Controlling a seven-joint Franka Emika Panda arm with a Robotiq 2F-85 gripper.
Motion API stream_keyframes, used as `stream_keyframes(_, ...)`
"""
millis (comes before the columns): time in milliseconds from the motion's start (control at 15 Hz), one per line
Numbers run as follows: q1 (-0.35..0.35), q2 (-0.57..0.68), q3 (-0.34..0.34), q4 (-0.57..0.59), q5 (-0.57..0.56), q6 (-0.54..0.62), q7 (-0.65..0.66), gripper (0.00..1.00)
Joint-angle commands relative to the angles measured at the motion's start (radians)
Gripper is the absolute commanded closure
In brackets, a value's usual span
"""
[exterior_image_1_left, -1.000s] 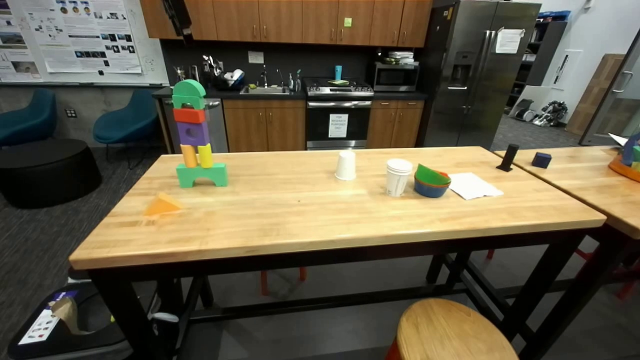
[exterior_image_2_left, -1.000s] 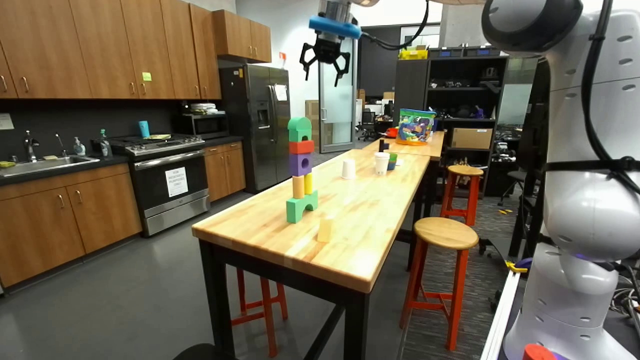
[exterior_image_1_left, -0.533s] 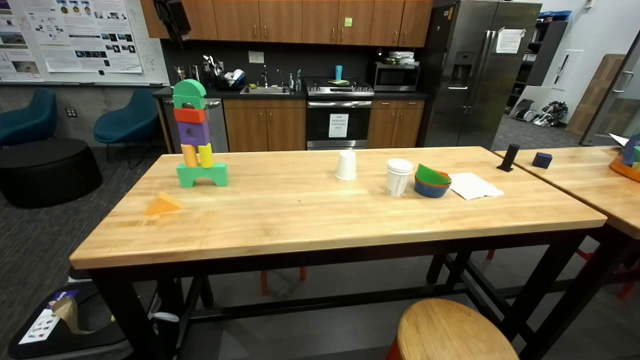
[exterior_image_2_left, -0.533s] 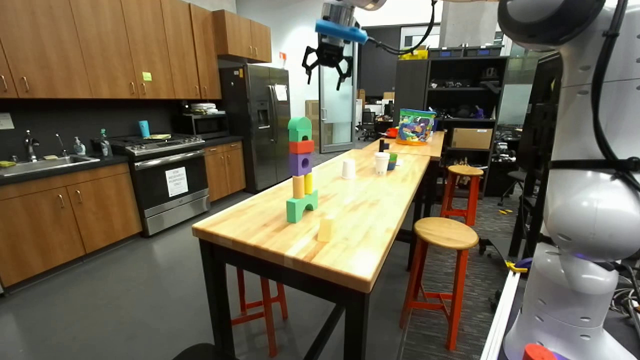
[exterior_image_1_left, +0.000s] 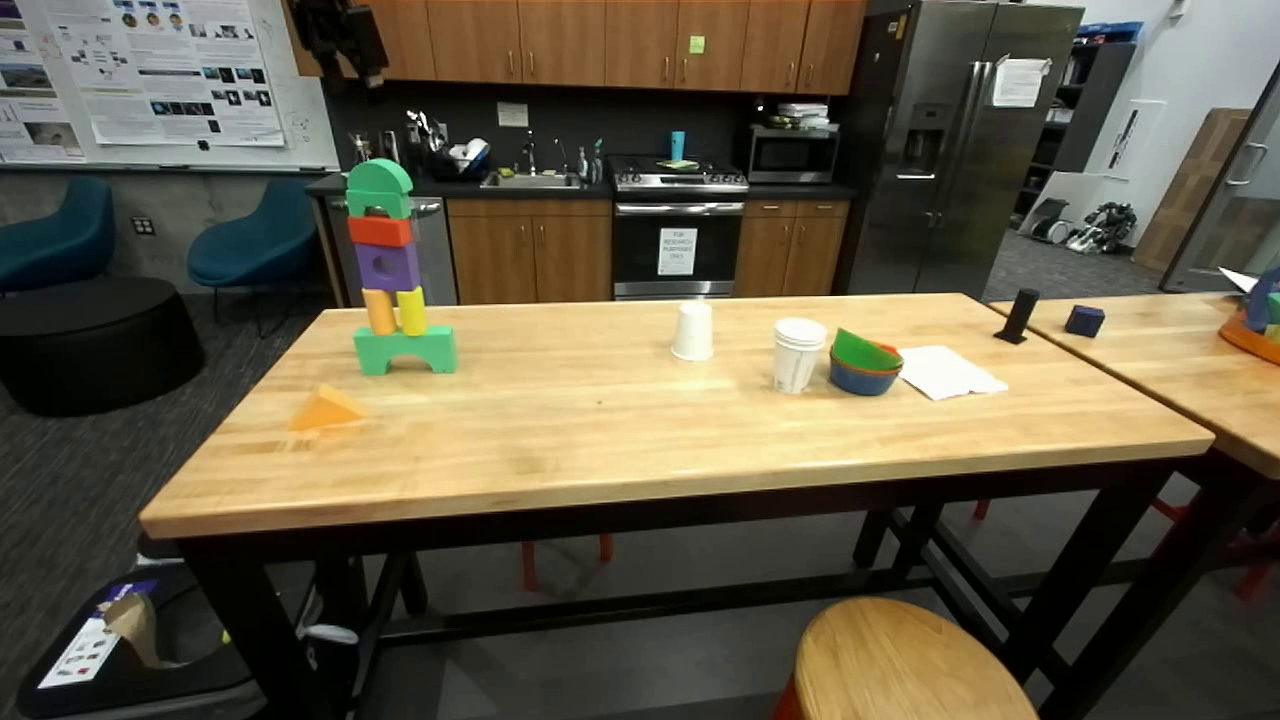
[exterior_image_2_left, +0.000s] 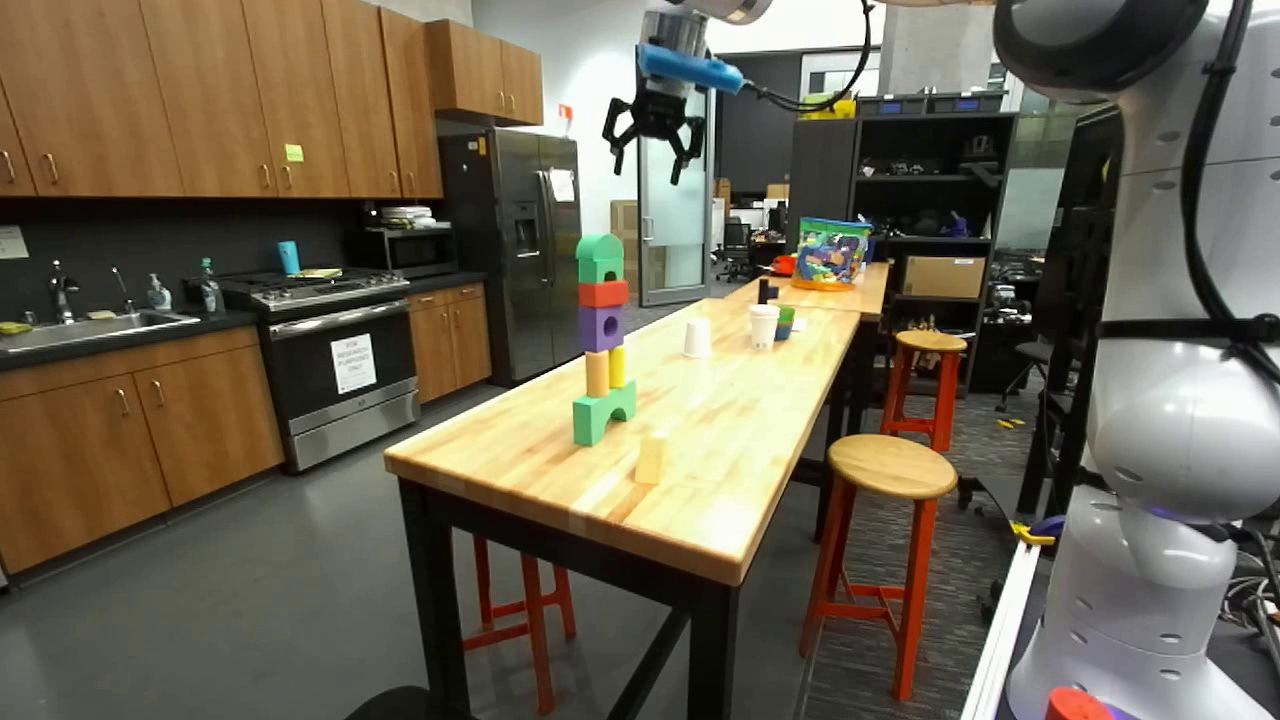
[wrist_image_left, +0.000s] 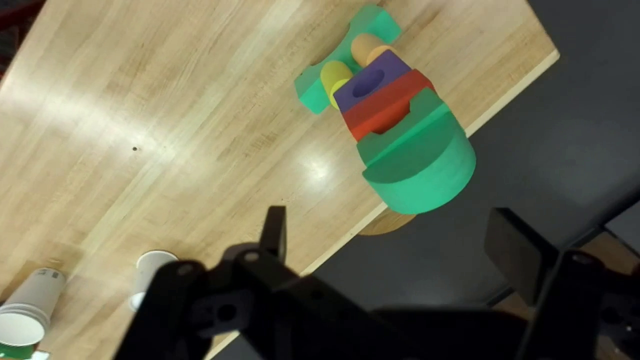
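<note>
My gripper (exterior_image_2_left: 647, 176) hangs open and empty in the air, higher than a tower of toy blocks. From the top down, the tower has a green half-round block (exterior_image_2_left: 600, 247), a small green arch, a red block (exterior_image_2_left: 603, 294) and a purple block (exterior_image_2_left: 600, 330) with a round hole. Below these stand an orange cylinder (exterior_image_2_left: 597, 375) and a yellow cylinder (exterior_image_2_left: 617, 367) on a wide green arch (exterior_image_1_left: 405, 350). In the wrist view the half-round block (wrist_image_left: 425, 185) is nearest the gripper (wrist_image_left: 392, 237), ahead of the parted fingers and untouched. An orange triangular block (exterior_image_1_left: 327, 408) lies near the tower.
On the wooden table (exterior_image_1_left: 560, 430) are an upturned white cup (exterior_image_1_left: 692, 332), stacked white cups (exterior_image_1_left: 798, 355), nested coloured bowls (exterior_image_1_left: 864, 375) and a white paper (exterior_image_1_left: 945, 372). A black stand (exterior_image_1_left: 1017, 316) is by the far end. Stools (exterior_image_2_left: 892, 466) flank the table.
The gripper has come down a little and barely shifted sideways, its wrist turning somewhat. The jaws have stayed open. Tower, loose block and cups have not moved.
</note>
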Motion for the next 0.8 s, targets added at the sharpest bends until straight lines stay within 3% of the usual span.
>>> stream_keyframes(0, -0.02, -0.017, -0.003, -0.003, 0.06, -0.059, -0.218, 0.0)
stream_keyframes(267, -0.048, -0.02, -0.014, 0.002, 0.121, -0.132, -0.471, 0.0)
stream_keyframes(333, -0.033, -0.006, -0.009, 0.002, 0.089, -0.094, -0.367, 0.0)
stream_keyframes(733, -0.045, -0.009, -0.008, 0.0, 0.099, -0.132, -0.511, 0.0)
